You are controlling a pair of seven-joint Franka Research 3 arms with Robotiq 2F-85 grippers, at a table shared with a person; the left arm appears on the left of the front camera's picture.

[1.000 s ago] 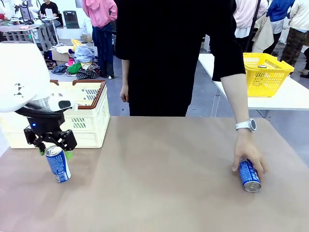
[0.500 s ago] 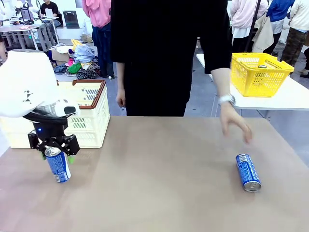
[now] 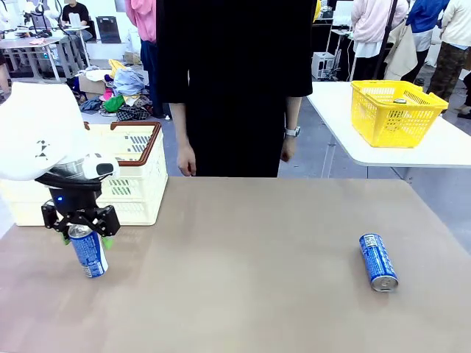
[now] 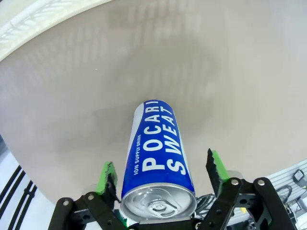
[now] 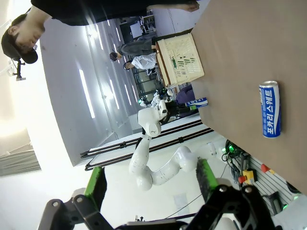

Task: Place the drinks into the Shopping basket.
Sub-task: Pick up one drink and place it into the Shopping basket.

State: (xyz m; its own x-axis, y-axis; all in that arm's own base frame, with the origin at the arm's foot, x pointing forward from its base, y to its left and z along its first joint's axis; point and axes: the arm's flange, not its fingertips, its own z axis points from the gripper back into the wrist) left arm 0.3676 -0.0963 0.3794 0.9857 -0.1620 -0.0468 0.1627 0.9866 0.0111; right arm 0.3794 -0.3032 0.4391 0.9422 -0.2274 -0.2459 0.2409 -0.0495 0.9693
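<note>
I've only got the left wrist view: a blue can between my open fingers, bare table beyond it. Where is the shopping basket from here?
Observer: The Shopping basket sits at the far left of the table, just beyond the left gripper and its blue can.
Operator: Any other drinks out there?
Observer: One more. A second blue can lies on its side on the right half of the table.
Operator: Is the person near that one?
Observer: No. The person's hands hang at their sides past the far edge, off the table.
</note>
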